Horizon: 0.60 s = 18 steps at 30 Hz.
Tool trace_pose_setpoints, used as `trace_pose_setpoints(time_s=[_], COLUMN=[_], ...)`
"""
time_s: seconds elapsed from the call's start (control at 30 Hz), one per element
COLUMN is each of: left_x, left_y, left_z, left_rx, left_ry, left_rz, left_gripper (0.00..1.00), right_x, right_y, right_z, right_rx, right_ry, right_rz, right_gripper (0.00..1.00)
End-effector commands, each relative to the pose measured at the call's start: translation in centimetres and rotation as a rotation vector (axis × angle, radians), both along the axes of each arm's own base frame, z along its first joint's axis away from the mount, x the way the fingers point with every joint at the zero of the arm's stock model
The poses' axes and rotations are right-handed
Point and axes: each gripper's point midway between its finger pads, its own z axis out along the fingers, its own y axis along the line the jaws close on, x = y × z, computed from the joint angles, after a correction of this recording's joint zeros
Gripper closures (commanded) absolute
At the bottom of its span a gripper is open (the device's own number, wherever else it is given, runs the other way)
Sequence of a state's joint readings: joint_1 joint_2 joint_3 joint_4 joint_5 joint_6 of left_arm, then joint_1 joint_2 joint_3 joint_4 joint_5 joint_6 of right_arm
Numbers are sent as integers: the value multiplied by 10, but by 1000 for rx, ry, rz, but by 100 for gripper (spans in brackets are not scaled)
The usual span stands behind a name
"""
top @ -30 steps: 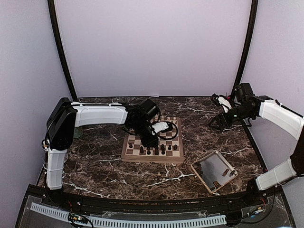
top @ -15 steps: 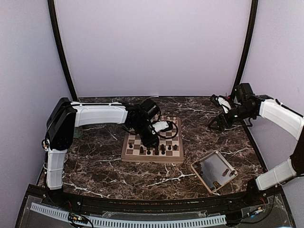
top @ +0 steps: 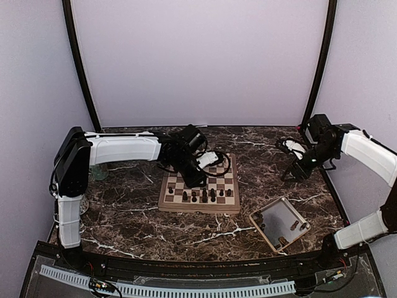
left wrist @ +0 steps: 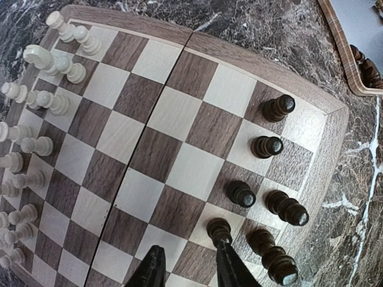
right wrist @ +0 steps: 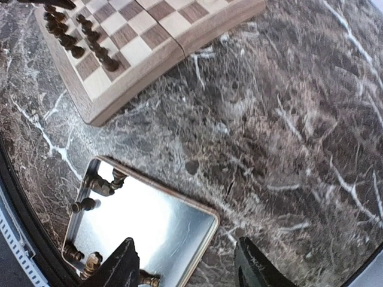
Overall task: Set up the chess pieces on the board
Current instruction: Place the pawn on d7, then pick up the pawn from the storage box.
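Left jaws apart, nothing between them, low over one edge of the board (left wrist: 179, 137). At least seven dark chess pieces (left wrist: 266, 146) upright in the two rows by that edge, one of them just beside a fingertip (left wrist: 232, 268). Pale pieces (left wrist: 57, 60) crowded along the opposite side. Right jaws wide apart and empty, hanging above the counter (right wrist: 287, 119) at a corner of a shallow tray (right wrist: 152, 221). A few more dark pieces in the tray, close along its rim. Board mid-counter, tray apart from it, nearer the right arm.
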State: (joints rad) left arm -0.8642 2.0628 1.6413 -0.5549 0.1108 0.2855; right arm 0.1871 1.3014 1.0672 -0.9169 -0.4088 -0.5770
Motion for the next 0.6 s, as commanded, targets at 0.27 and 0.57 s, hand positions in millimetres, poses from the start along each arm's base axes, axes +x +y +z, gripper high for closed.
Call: trace_pose_setpoints(time_s=[0.27, 0.57], left_x=[18, 33], left_y=[-18, -12], left_z=[65, 93], left_rx=[-246, -401], left_ry=[-137, -142], left_rz=[103, 247], left_gripper=[67, 67], right_x=[-100, -125], right_y=[-75, -83], right_z=[-62, -95], right_rx=[-426, -456], right_ry=[243, 330], right_rz=[157, 195], right_gripper=[52, 65])
